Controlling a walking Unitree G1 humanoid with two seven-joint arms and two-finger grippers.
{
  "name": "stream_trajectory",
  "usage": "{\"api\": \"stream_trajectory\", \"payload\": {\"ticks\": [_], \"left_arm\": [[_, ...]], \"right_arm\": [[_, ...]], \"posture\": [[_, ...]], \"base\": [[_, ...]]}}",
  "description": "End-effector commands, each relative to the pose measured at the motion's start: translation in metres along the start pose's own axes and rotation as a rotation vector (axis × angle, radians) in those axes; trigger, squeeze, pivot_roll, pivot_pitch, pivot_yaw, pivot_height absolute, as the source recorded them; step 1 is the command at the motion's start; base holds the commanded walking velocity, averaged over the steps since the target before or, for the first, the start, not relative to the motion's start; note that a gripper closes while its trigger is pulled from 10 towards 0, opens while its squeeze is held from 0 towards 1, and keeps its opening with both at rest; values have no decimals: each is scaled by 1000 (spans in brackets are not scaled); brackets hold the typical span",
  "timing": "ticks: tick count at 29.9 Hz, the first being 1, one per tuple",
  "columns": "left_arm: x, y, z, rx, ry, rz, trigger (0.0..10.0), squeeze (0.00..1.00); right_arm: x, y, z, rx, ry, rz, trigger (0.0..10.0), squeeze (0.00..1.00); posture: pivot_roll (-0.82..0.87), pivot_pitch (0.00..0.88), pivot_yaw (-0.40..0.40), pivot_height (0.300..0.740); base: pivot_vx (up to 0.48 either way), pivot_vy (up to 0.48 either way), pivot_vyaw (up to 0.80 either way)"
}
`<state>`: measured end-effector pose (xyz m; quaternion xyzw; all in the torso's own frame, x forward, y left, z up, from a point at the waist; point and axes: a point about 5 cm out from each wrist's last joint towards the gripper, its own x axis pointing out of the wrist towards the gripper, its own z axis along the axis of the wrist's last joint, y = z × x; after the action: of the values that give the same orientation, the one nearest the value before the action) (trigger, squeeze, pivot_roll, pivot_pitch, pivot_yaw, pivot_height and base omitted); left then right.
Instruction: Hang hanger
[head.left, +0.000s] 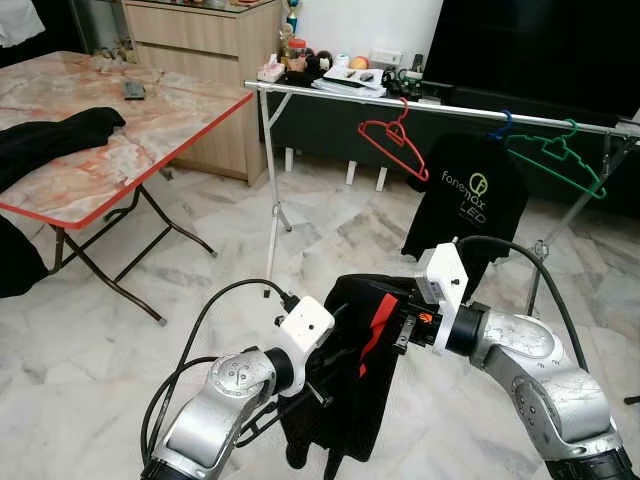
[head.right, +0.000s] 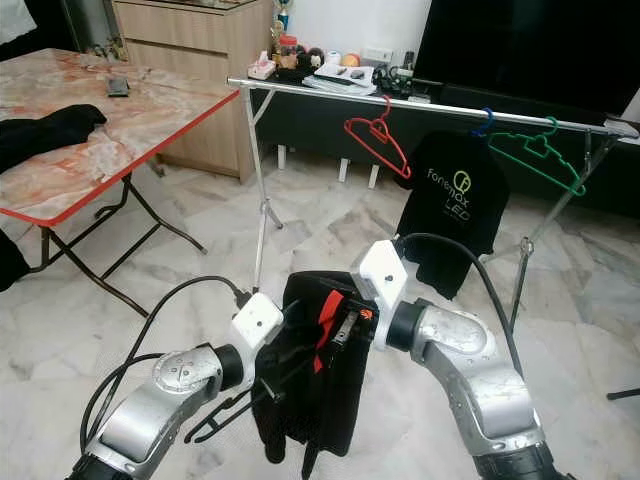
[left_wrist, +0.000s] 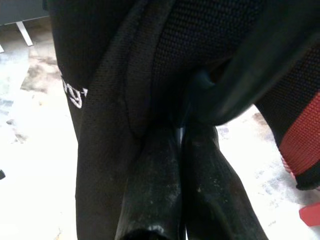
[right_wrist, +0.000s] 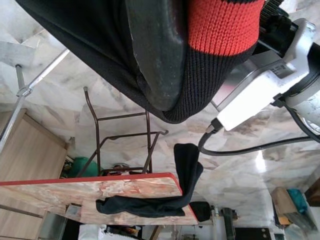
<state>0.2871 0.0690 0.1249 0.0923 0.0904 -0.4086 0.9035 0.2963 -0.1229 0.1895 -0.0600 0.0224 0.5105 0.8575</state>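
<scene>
The black garment (head.left: 345, 390) with red trim hangs low in the middle of the eye views, at about 6 o'clock, held up between the two arms above the marble floor (head.left: 120, 350). A dark hanger (head.right: 225, 420) sticks out to the left of it at 7 o'clock, under the left arm. The left gripper (head.left: 325, 375) is pressed into the cloth from 8 o'clock; in its wrist view the two black fingers (left_wrist: 170, 190) lie tight together against a dark curved bar with the fabric around them, so it is clamped on the garment and hanger. The right gripper (head.left: 395, 325) meets the garment's top edge from 3 o'clock; its wrist view has one finger (right_wrist: 157, 55) wrapped in the red-and-black cuff, and whether its fingers are parted or closed cannot be told.

Beyond, at 12 to 2 o'clock, a metal rail (head.left: 330, 93) carries a red hanger (head.left: 392, 140), a black shirt (head.left: 465, 205) with a printed logo, and a green hanger (head.left: 560, 155). At 10 o'clock stands a folding table (head.left: 140, 130) with a red edge, dark cloth (head.left: 55, 135) lying on it. A wooden cabinet (head.left: 195, 45) is behind it at 11 o'clock.
</scene>
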Motion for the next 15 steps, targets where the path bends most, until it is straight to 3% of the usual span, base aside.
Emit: {"api": "stream_trajectory", "payload": {"ticks": [1,8,9,10,15], "left_arm": [[1,-4,14,31,-59,-20,10000,0],[1,-4,14,34,-64,-16,10000,0],[1,-4,15,34,-65,-14,10000,0],[1,-4,15,34,-67,-13,10000,0],[1,-2,15,34,-71,-6,10000,0]], "right_arm": [[4,5,-4,-7,23,41,10000,0],[1,3,-12,-8,64,34,10000,0],[0,2,-14,-6,73,29,10000,722],[-1,1,-15,-3,80,25,10000,1000],[-3,-2,-17,0,90,-5,10000,1000]], "posture": [[98,65,-71,740],[98,66,-71,740],[98,65,-72,740],[98,65,-72,740],[99,65,-72,740]], "base": [[0,0,0],[0,0,0],[0,0,0],[0,0,0],[0,0,0]]}}
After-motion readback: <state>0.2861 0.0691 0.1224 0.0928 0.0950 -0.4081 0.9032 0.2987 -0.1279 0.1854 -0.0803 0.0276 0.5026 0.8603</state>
